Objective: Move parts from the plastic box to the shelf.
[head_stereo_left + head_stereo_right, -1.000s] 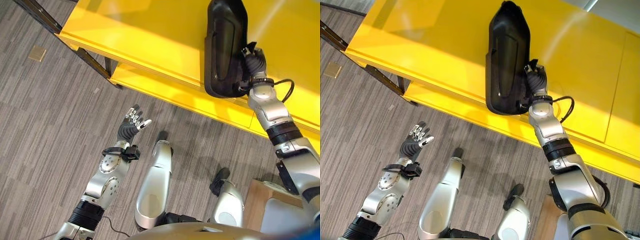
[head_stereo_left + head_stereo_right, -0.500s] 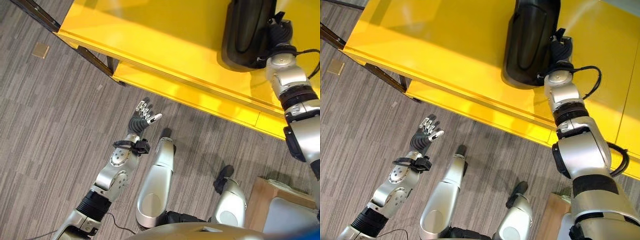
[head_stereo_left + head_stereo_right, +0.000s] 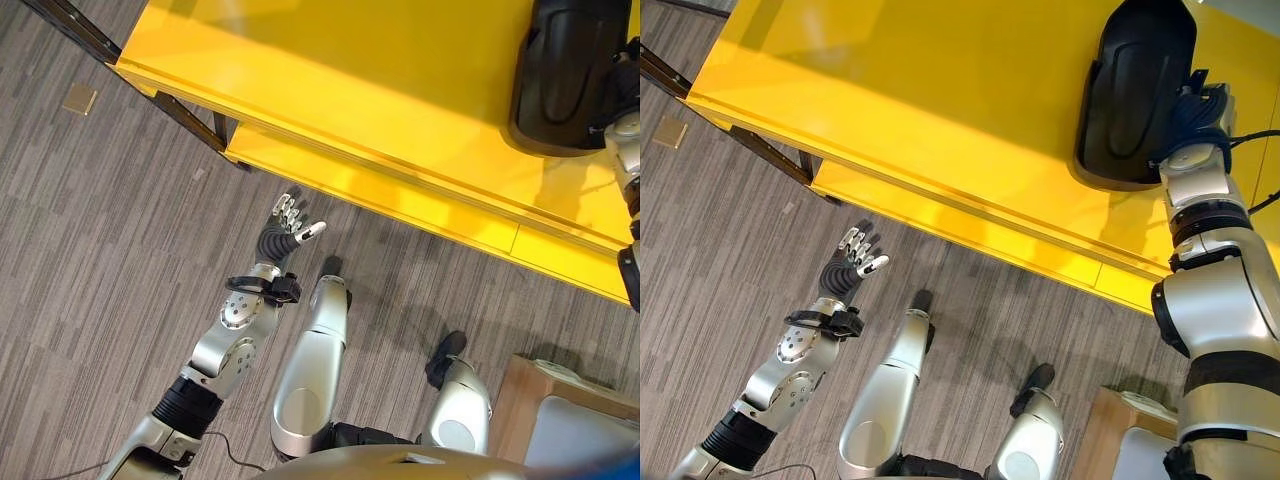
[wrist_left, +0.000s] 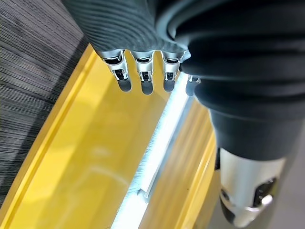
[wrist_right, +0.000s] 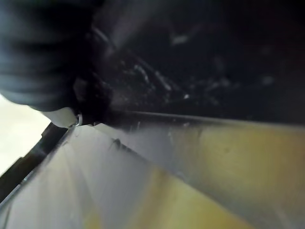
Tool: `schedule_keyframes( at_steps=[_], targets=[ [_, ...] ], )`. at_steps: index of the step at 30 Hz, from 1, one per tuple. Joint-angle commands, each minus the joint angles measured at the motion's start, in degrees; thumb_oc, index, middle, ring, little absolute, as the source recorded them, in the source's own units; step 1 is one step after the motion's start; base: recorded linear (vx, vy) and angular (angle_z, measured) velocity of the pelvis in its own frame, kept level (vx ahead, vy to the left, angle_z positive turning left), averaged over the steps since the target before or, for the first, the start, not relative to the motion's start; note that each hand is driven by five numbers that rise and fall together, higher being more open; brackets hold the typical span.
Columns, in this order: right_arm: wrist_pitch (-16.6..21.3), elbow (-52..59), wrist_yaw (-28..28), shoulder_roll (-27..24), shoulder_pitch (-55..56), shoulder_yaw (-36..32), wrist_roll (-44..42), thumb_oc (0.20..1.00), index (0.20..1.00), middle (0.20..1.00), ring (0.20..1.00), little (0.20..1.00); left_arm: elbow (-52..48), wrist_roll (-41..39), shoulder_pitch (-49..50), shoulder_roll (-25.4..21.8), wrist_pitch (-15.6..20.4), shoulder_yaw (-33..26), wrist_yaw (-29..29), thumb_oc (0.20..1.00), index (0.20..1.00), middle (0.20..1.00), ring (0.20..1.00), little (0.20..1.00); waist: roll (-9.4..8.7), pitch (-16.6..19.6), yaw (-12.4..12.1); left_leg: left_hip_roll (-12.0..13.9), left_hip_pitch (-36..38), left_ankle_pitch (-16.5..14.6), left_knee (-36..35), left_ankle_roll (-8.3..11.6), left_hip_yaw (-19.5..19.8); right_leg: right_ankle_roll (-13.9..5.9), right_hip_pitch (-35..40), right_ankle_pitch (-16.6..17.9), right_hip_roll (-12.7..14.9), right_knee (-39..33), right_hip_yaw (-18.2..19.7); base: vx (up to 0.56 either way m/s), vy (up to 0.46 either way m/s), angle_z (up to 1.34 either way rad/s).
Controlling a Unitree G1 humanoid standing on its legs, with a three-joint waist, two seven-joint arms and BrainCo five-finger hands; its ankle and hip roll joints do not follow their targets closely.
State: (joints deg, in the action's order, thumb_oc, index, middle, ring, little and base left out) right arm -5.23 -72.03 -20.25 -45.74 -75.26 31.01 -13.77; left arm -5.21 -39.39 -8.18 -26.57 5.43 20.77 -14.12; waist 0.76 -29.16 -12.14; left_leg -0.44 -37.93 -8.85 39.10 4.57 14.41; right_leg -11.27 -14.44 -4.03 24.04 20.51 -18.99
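A large black moulded part (image 3: 1130, 95) lies over the top board of the yellow shelf (image 3: 920, 90), near its right end. My right hand (image 3: 1196, 120) is at the part's right edge, shut on it; the fingers are mostly hidden behind the part. In the right wrist view the part's dark underside (image 5: 214, 57) sits just above the yellow board (image 5: 190, 181). My left hand (image 3: 285, 228) hangs open over the grey carpet, in front of the lower yellow board (image 3: 380, 195). Its straight fingers (image 4: 143, 76) hold nothing.
The shelf stands on black metal legs (image 3: 180, 120) at its left end. A small tan floor plate (image 3: 78, 98) lies on the carpet to the left. A light wooden box corner (image 3: 540, 390) shows at the lower right.
My right hand has carried the black part to the right along the shelf top. My left hand has moved a little forward, toward the shelf.
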Motion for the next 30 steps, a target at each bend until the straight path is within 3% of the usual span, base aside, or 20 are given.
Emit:
schedule_keyframes(
  at_steps=[1, 12, 24, 30],
  targets=[
    [2.1, 1.2, -1.1, -4.1, -4.3, 0.1, 1.3, 0.200, 0.200, 0.200, 0.200, 0.200, -3.0, -1.1, 0.2, -0.5, 3.4, 0.4, 0.2, 1.000, 1.000, 1.000, 1.000, 1.000, 0.43, 2.0, 0.0, 0.7, 2.9, -2.0, -5.0, -2.40, -5.0, 2.93, -1.2, -8.9, -1.3, 13.0, 1.2, 0.00, 0.000, 0.00],
    [2.3, -1.2, -1.8, -5.1, -2.8, -2.9, -2.2, 0.200, 0.200, 0.200, 0.200, 0.200, -3.0, -1.8, 0.8, -0.6, 3.2, 0.4, 0.0, 1.000, 1.000, 1.000, 1.000, 1.000, 0.57, 1.6, 0.7, 0.9, 2.7, -2.3, -4.6, -2.51, -5.3, 2.88, -1.7, -9.1, -1.6, 13.4, 1.6, 0.00, 0.000, 0.00],
    [3.4, -4.9, -4.1, -1.3, -0.6, -12.3, -16.1, 0.200, 0.200, 0.200, 0.200, 0.200, -2.8, -2.6, 0.4, -0.3, 2.4, 0.7, -1.1, 1.000, 1.000, 1.000, 1.000, 1.000, 1.09, 1.5, 1.2, 0.7, 2.6, -2.7, -4.5, -2.70, -5.3, 3.09, -1.6, -9.8, -1.9, 13.5, 1.8, 0.00, 0.000, 0.00],
    [3.0, -5.7, -4.4, -0.9, -0.9, -12.7, -17.6, 0.200, 0.200, 0.200, 0.200, 0.200, -3.0, -3.0, 0.1, -0.5, 2.2, 1.1, -1.5, 1.000, 1.000, 1.000, 1.000, 1.000, 1.15, 1.5, 1.2, 0.6, 2.6, -2.6, -4.6, -2.71, -5.2, 3.12, -1.3, -9.8, -1.9, 13.3, 1.7, 0.00, 0.000, 0.00]
  ],
)
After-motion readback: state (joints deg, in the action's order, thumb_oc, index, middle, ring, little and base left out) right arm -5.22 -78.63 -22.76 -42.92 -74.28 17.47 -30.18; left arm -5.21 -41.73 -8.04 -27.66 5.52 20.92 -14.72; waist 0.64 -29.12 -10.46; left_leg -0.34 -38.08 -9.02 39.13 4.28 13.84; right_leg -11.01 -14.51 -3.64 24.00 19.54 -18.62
